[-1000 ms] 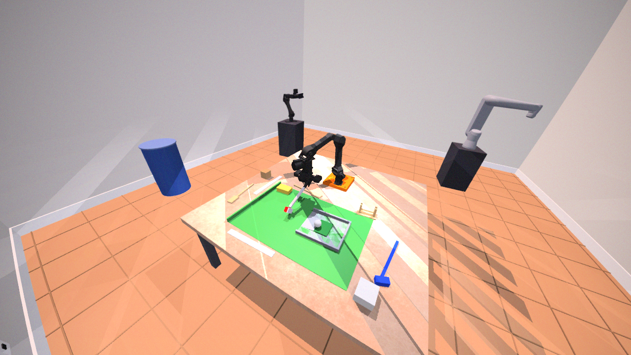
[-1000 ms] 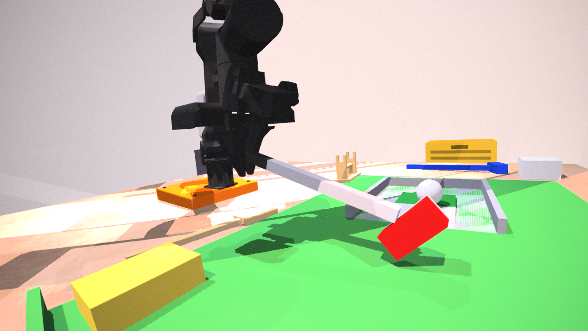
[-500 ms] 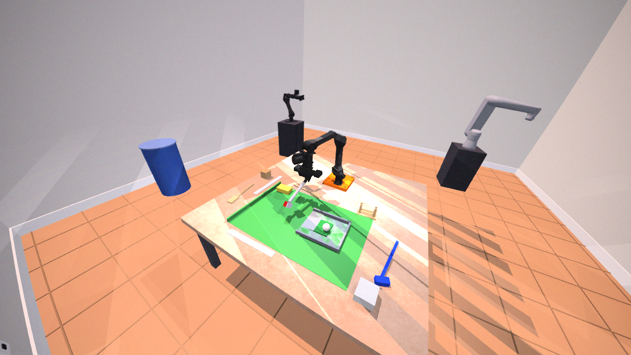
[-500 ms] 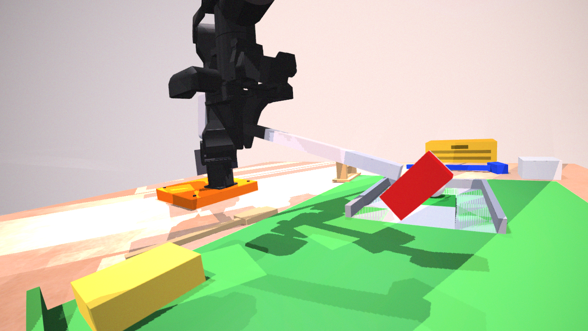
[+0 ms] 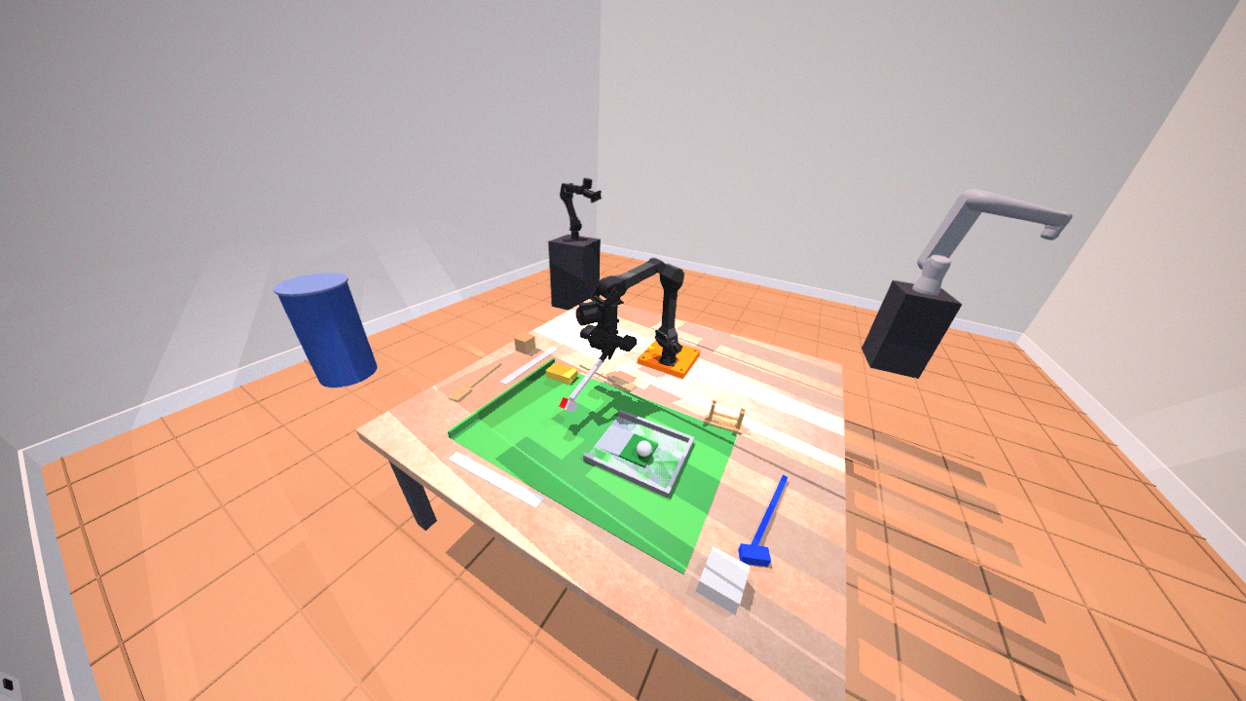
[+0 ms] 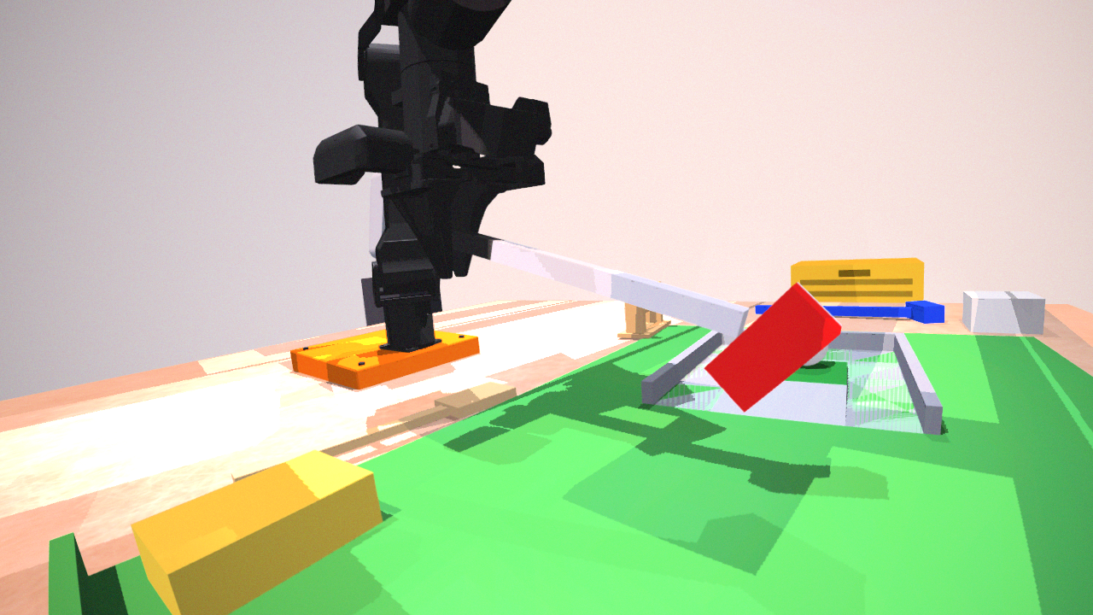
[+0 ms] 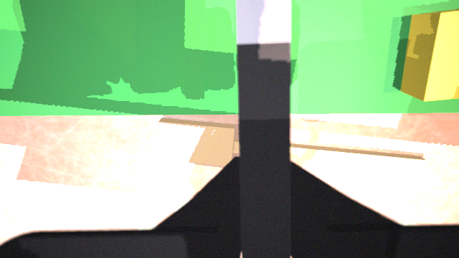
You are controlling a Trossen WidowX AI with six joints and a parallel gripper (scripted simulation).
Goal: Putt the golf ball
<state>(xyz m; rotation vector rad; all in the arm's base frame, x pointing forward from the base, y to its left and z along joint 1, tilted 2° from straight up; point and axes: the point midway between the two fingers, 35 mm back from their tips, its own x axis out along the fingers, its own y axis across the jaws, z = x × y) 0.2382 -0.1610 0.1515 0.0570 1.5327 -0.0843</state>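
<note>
The red putter [image 6: 772, 348] is clenched by its dark grip in the tool [image 6: 458, 263], head raised off the mat, presumably lifted clear; ahead, the golf ball [image 5: 643, 448] rests on the raised green [image 5: 629, 445].

The golf ball [image 5: 643, 448] is sitting on the raised green [image 5: 629, 446], beyond the lifted putter [image 5: 581, 386] head.

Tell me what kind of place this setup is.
Probably an indoor tabletop mini-golf rig: a green mat on a table, a walled raised green holding a golf ball, and the gripper gripping a red putter.
</note>
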